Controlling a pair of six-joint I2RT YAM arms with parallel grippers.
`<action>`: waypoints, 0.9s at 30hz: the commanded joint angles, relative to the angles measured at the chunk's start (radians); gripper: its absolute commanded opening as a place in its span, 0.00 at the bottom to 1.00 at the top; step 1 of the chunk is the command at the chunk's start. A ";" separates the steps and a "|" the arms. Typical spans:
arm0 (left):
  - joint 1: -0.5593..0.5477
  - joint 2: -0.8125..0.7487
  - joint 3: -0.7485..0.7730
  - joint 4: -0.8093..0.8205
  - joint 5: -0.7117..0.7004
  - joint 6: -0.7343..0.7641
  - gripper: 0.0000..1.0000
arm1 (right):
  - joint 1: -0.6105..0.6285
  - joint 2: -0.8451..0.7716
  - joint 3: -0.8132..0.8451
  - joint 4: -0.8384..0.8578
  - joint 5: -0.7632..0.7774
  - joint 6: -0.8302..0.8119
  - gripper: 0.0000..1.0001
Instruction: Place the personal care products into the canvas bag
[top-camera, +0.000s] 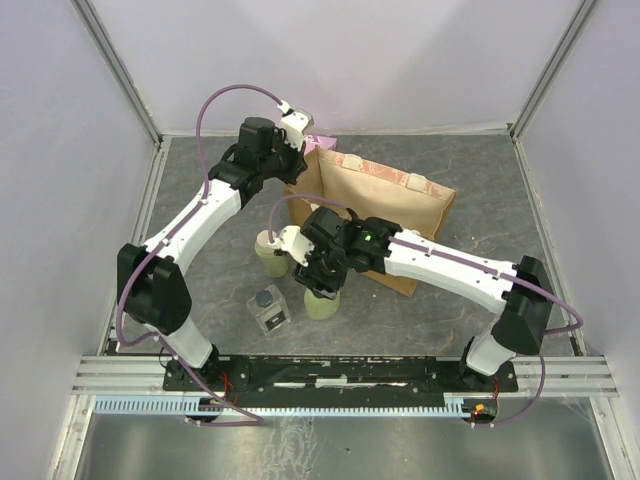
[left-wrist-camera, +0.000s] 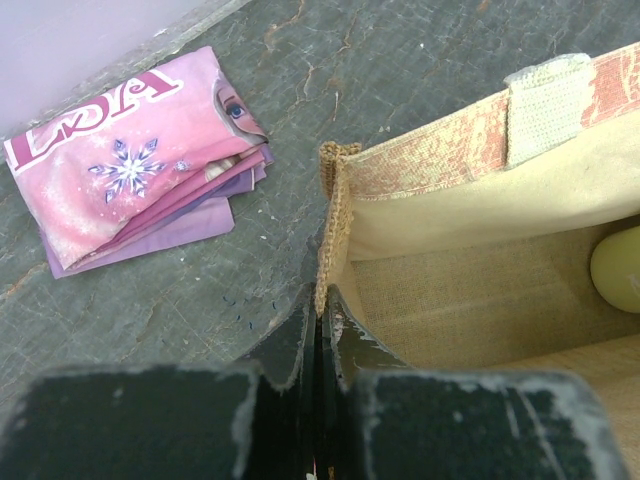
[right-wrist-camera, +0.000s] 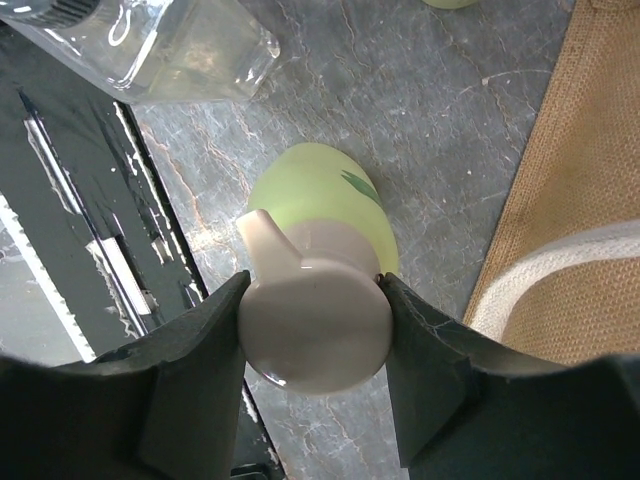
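My left tool (left-wrist-camera: 322, 315) is shut tight on the near left corner of the canvas bag (left-wrist-camera: 480, 290). The frayed corner seam runs down between the fingers, which pinch it just below the rim. The bag stands open-topped on the table (top-camera: 480, 170), toward the back and middle. Looking into it from the left wrist, I see one yellow-green bottle (left-wrist-camera: 618, 268) already lying on the bottom at the right, partly cut off by the picture's edge. A cream handle strap (left-wrist-camera: 548, 105) is sewn over the reddish band along the rim. Beyond the bag's corner, a pink printed packet (left-wrist-camera: 130, 160) lies flat on the table, apart from the bag. My right tool (right-wrist-camera: 315, 300) is down over the pump bottle (right-wrist-camera: 322, 200), which stands just in front of the bag's near wall. Its two dark fingers sit against either side of the cream pump head, partway open with the head filling the gap between them. The bottle's green body shows below the head, standing on the table. The clear square bottle (top-camera: 270, 310) with its dark cap stands to the left of the pump bottle, near it but not touching. Another yellow-green bottle (top-camera: 270, 260) stands behind the clear one, beside my right wrist.
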 joint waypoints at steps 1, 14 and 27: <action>0.013 -0.041 0.010 0.054 0.004 0.011 0.03 | 0.002 -0.072 0.052 0.007 0.085 0.063 0.01; 0.017 -0.054 -0.011 0.056 -0.001 0.008 0.03 | -0.078 -0.134 0.545 -0.234 0.247 0.224 0.00; 0.019 -0.068 -0.043 0.064 0.005 0.011 0.03 | -0.364 -0.173 0.734 -0.109 0.152 0.270 0.00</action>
